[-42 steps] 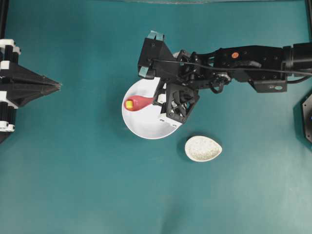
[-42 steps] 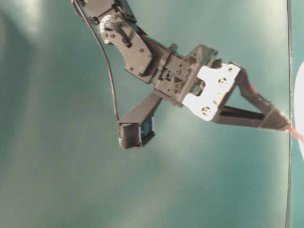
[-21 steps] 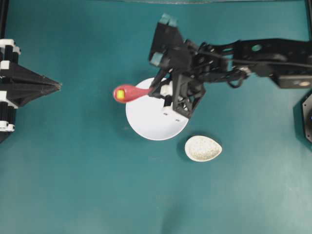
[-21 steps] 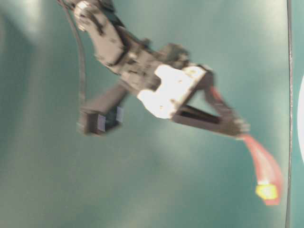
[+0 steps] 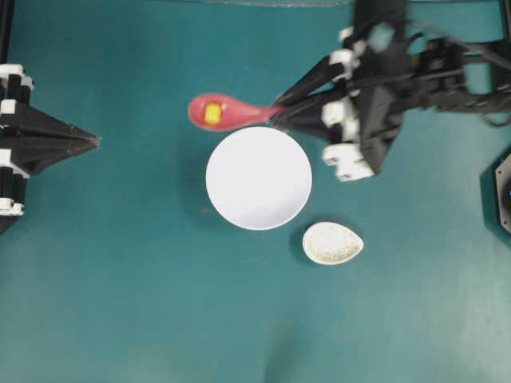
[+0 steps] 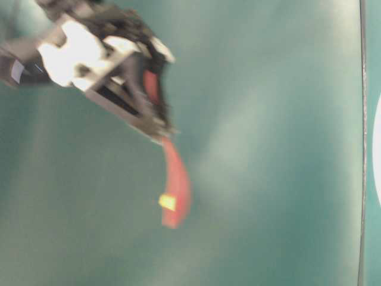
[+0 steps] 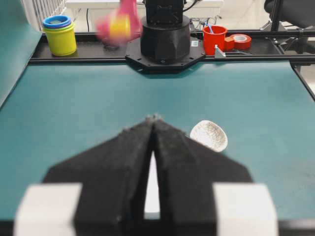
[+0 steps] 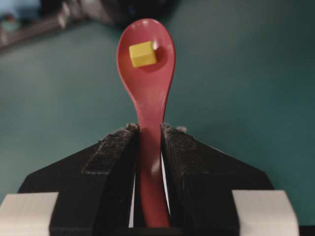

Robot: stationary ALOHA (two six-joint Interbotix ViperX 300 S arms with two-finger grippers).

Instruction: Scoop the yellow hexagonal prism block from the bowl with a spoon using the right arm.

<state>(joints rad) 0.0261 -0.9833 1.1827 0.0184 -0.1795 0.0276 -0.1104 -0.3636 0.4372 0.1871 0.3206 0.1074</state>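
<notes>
My right gripper [image 5: 279,116] is shut on the handle of the pink-red spoon [image 5: 227,112] and holds it in the air, just past the far rim of the white bowl [image 5: 259,177]. The yellow hexagonal prism block [image 5: 212,113] lies in the spoon's scoop. Nothing shows inside the bowl. In the right wrist view the spoon [image 8: 147,93] runs straight out between the fingers [image 8: 118,147], with the block [image 8: 142,53] near its tip. The table-level view shows the spoon [image 6: 177,185] hanging below the gripper [image 6: 161,128]. My left gripper [image 5: 94,141] rests shut at the left edge.
A small speckled egg-shaped dish [image 5: 333,243] sits right of the bowl, toward the front. Behind the table's far edge stand stacked yellow and blue cups [image 7: 59,34], a red cup [image 7: 214,38] and a tape roll [image 7: 240,39].
The right gripper has lifted the spoon with the yellow block out of the bowl and drawn back toward the far right. The left arm has not moved.
</notes>
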